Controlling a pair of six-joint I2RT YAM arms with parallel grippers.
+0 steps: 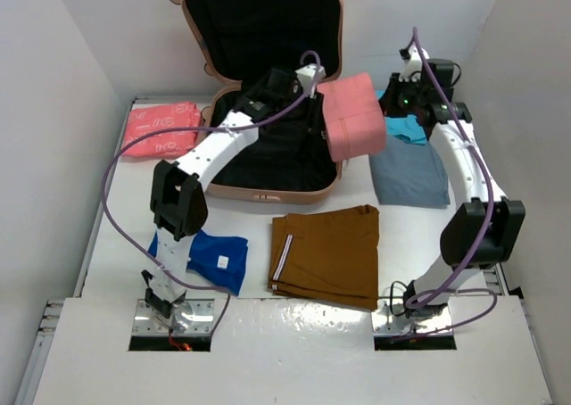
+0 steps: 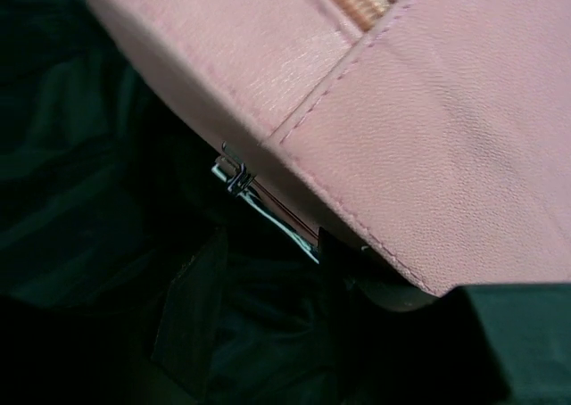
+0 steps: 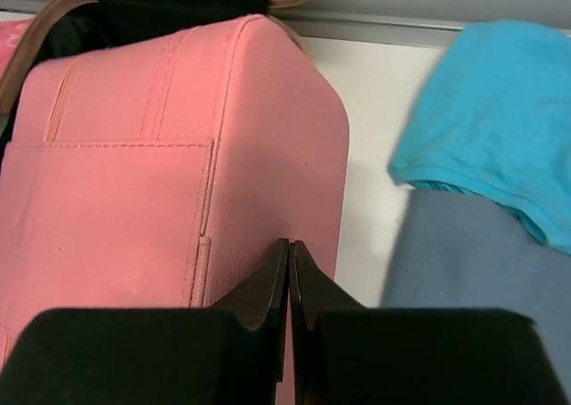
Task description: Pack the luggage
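The large salmon-pink hard-shell suitcase (image 1: 285, 189) lies open on the white desk (image 1: 410, 244), its black-lined tray directly below the left fingers (image 2: 192, 320) and its lid upright beyond them; the small soft pink rectangular pouch (image 1: 357, 118) sits right at those fingers, up in the air above the tray's rim, partly over the lining and partly over the desk; the left fingers stand partly apart, and I cannot tell whether they pinch the pouch or merely touch it; the right fingers (image 3: 268, 289) are pressed together, empty, their tips at the pouch's side. The likely trouble is the pouch tipping outward, towards the right fingers and onto the folded grey-blue garment (image 1: 410, 169) beside them, if the hold is loose or the closed fingers push off-centre; the metal zip pull (image 2: 234, 177), just ahead of the left fingers, may also snag on one of them.
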